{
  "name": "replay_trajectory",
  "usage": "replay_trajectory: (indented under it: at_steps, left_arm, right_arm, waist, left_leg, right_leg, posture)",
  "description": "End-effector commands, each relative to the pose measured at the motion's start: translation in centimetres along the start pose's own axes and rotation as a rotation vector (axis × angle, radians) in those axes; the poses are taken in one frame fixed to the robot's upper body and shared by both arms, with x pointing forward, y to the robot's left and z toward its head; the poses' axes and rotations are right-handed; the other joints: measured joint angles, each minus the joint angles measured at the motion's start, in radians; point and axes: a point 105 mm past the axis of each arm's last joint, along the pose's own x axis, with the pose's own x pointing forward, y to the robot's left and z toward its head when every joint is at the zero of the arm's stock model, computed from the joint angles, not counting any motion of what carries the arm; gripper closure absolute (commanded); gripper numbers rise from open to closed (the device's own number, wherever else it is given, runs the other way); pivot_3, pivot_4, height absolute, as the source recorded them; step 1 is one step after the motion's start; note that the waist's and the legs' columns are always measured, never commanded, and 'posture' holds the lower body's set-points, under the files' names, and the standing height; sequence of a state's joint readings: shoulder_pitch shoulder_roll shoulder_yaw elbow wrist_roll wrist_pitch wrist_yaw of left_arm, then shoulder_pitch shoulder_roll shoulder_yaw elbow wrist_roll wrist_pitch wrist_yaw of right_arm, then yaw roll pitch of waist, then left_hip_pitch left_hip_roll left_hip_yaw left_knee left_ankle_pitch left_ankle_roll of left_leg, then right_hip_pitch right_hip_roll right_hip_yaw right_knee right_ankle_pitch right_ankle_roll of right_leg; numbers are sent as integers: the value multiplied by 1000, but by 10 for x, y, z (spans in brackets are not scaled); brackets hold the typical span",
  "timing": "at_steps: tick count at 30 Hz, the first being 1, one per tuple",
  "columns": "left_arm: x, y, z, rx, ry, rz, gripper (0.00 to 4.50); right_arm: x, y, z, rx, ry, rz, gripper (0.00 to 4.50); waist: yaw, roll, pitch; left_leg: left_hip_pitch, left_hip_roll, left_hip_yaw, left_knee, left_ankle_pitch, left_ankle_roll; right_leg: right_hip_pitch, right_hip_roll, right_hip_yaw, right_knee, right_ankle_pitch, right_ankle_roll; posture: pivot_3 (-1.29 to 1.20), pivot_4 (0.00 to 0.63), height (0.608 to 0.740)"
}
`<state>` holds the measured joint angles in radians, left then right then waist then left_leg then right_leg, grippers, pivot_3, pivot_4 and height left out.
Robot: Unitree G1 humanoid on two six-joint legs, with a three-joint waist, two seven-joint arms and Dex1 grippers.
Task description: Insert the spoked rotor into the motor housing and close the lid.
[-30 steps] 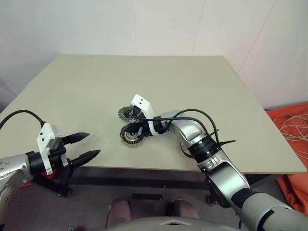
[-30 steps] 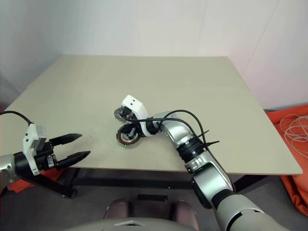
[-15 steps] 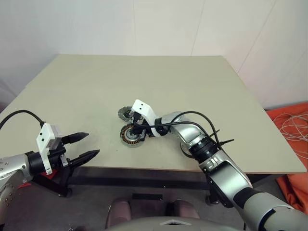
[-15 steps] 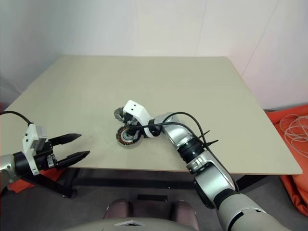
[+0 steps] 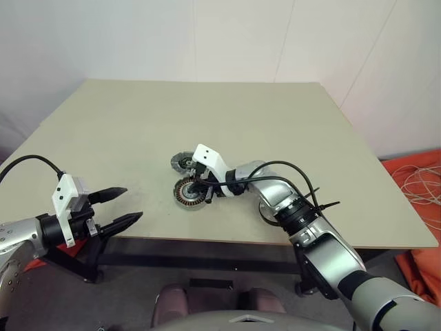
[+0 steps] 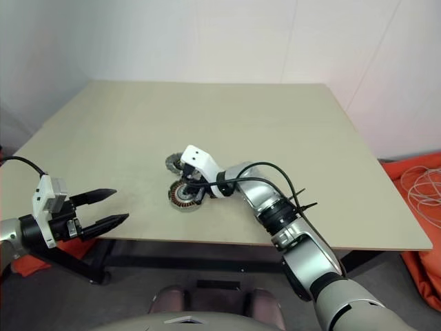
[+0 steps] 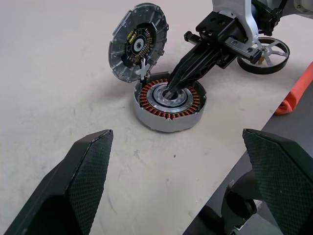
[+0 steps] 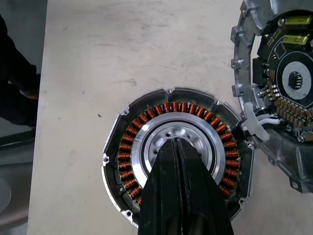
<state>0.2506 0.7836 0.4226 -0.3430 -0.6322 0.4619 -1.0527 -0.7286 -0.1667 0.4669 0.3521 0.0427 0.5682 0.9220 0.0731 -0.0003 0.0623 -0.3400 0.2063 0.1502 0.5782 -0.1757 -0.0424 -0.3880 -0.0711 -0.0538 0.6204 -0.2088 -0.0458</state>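
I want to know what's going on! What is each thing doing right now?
Housing: flat on the table, open, windings showing, no rotor in it.
Lid: tipped up at the housing's edge.
Rotor: lying on the table, apart.
Right gripper: jaws shut, tips at the housing's centre.
Left gripper: jaws open, holding nothing.

Motor housing (image 7: 169, 102) on table (image 5: 138, 124), lid (image 7: 138, 41) propped beside, spoked rotor (image 7: 264, 49) apart.

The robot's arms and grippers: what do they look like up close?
Both arms are silver-grey metal with black joint bands and loose black cables. Each wrist carries a white block. The left gripper and right gripper each have two tapered black fingers; the left fingers show a fine cross-hatched texture.
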Motion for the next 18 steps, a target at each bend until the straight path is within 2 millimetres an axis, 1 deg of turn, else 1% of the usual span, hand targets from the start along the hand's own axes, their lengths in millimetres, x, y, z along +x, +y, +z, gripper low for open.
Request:
replay_trajectory:
  at_steps: [1, 2, 6, 8, 12, 18]
  left_arm:
    - [1, 0, 7, 36, -15, -7, 0]
    - [1, 0, 7, 36, -15, -7, 0]
    - [1, 0, 7, 37, -16, -5, 0]
    - [1, 0, 7, 37, -16, -5, 0]
    - [3, -1, 7, 38, -18, -8, 0]
    - [3, -1, 7, 38, -18, -9, 0]
  right_arm:
    - [-9, -10, -6, 17, 18, -41, 4481]
    - [-10, -10, -4, 26, 6, -37, 4481]
    - [-16, -10, 22, 100, -124, -19, 4481]
    - [-18, -13, 31, 117, -156, -25, 4481]
    - [-15, -15, 36, 103, -168, -41, 4481]
    - [-8, -7, 49, 84, -189, -13, 4481]
  waist:
    - [0, 0, 0]
    - [0, 0, 0]
    - [-3, -1, 1]
    - [-4, -1, 1]
    - [-4, -1, 1]
    - [-3, -2, 1]
  left_leg:
    - [1, 0, 0, 0, 0, 0]
    - [2, 0, -1, 0, 0, 0]
    - [3, 0, -1, 0, 0, 0]
    - [4, 0, -2, 0, 0, 0]
    - [4, 0, -1, 0, 0, 0]
    - [1, 0, 0, -1, 0, 0]
  right_leg:
    - [1, 0, 0, 0, 0, 0]
    - [2, 0, 0, 0, 0, 0]
    - [1, 0, 0, -1, 0, 0]
    - [0, 0, 0, -1, 0, 0]
    - [-1, 1, 0, -1, 0, 0]
    - [-2, 0, 0, -1, 0, 0]
  posture:
    - [0, 0, 740]
    - [0, 0, 740]
    - [0, 0, 740]
    - [0, 0, 740]
    - [0, 0, 740]
    - [0, 0, 740]
